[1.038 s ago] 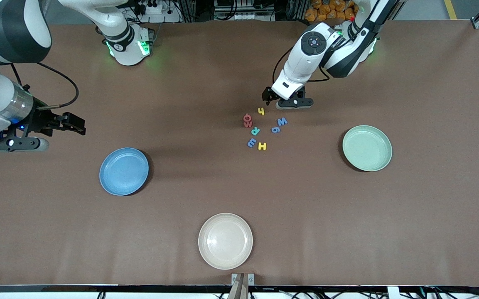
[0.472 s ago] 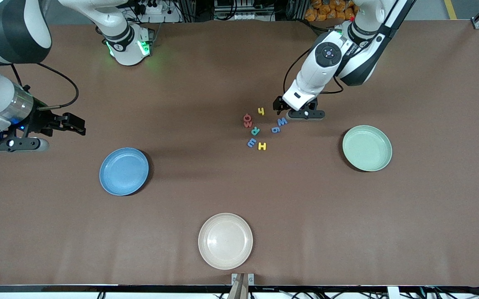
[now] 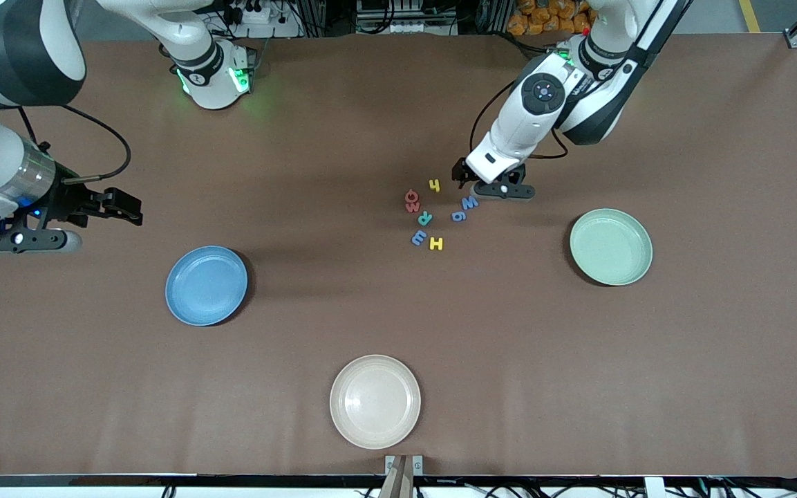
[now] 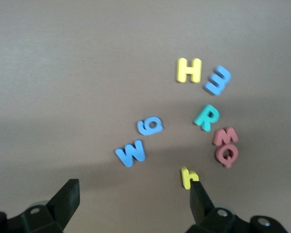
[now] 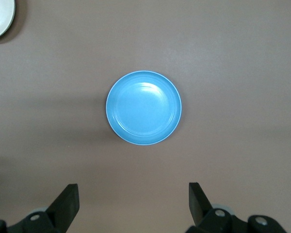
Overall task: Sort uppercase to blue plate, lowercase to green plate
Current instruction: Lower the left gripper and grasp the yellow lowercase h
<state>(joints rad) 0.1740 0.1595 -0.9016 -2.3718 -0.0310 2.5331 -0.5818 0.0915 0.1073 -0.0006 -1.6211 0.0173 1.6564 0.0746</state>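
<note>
Left gripper (image 3: 466, 181) is seen upper centre of the front frame, jaws spread and empty, over the table (image 3: 716, 346) just beside the letter cluster. Right gripper (image 3: 125, 206) is held at the frame's edge on the right arm's side, jaws spread, nothing grasped; that arm waits.

Letters lie loose at centre: yellow h (image 3: 434, 185), red Q (image 3: 412, 196) touching red w (image 3: 411, 206), teal R (image 3: 425, 218), blue W (image 3: 469, 203), blue g (image 3: 459, 216), blue m-like piece (image 3: 418, 238), yellow H (image 3: 436, 243).

Blue plate (image 3: 206, 285), round and shallow, is noted lower in the frame toward the right arm's end; green plate (image 3: 610, 247), pale mint, toward the left arm's end. Both hold nothing. A beige plate (image 3: 374, 401) sits at bottom centre.
</note>
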